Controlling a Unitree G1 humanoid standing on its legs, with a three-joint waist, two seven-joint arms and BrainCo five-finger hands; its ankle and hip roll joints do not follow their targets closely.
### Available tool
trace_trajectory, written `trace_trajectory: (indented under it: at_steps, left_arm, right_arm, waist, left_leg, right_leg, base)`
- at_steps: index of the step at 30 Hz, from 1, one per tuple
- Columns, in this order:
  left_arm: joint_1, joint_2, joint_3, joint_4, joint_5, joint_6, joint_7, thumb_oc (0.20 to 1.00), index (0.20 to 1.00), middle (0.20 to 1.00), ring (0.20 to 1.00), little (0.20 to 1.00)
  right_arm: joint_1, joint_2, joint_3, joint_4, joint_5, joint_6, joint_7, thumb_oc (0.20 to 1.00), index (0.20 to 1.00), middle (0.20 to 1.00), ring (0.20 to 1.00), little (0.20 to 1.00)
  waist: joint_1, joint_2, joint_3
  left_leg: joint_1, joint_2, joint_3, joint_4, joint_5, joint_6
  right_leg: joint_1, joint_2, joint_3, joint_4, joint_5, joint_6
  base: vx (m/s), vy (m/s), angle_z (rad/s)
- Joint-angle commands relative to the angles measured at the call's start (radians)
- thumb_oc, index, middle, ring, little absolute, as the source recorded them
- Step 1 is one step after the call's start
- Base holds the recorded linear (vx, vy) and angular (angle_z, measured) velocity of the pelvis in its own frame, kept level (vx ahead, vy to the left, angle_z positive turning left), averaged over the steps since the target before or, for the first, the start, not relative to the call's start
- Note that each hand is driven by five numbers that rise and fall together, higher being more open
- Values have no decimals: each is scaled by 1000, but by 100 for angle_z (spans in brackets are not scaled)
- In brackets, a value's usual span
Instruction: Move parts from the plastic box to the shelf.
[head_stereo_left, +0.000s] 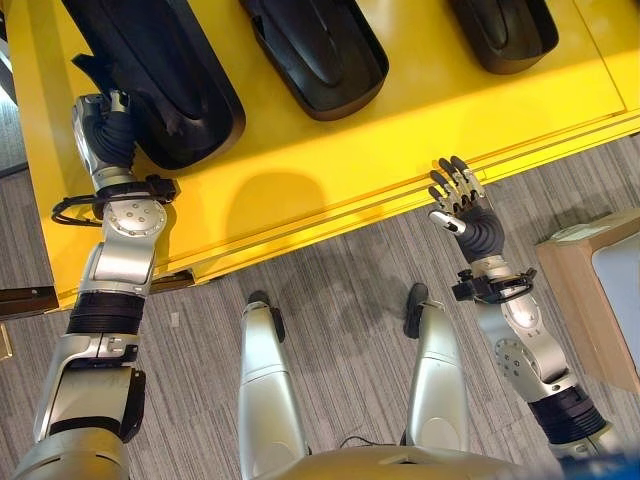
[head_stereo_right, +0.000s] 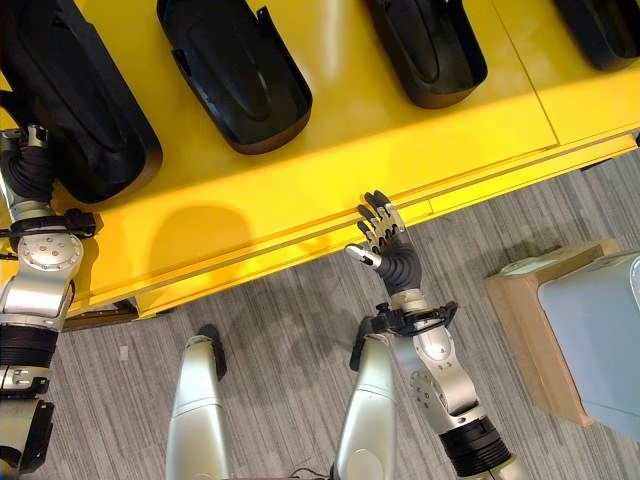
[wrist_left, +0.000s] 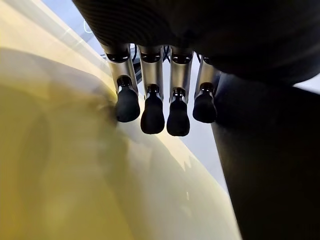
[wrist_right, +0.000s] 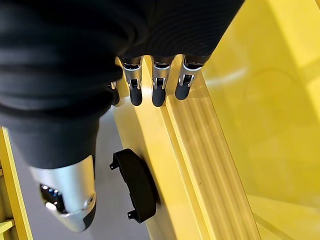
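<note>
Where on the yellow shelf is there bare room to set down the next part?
Shelf: the bare front strip runs from the left part to the right hand at the edge, widest ahead of the middle part and the right one. The back row is crowded, with narrow gaps. The left hand is at the left part.

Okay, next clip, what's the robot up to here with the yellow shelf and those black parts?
The robot stands at a yellow shelf where several black parts lie side by side. Its left hand is up against the nearest black part at the shelf's left end; whether it grips the part can't be told. The right hand hangs open at the shelf's front edge, holding nothing. A box stands on the floor to the robot's right.
</note>
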Motion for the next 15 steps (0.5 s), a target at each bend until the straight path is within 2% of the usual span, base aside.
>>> trace_trajectory:
  at_steps: [1, 15]
  left_arm:
    - [-29, 16, 14, -11, -9, -52, 18, 200, 200, 200, 200, 200]
    - [100, -23, 65, 22, -13, -34, -9, 200, 200, 200, 200, 200]
  right_arm:
    - [-9, -35, -42, -74, -1, -32, 16, 1000, 1000, 1000, 1000, 1000]
    - [13, -30, -59, -88, 3, -32, 22, 1000, 1000, 1000, 1000, 1000]
  waist:
    - [21, 16, -37]
    - [32, 14, -29]
  left_leg:
    - [46, -10, 3, -77, 40, 25]
    - [49, -12, 2, -76, 39, 26]
  right_leg:
    - [-27, 2, 37, 96, -45, -42]
    - [-24, 6, 39, 97, -44, -46]
  base:
    - [0, 0, 0]
    - [0, 0, 0]
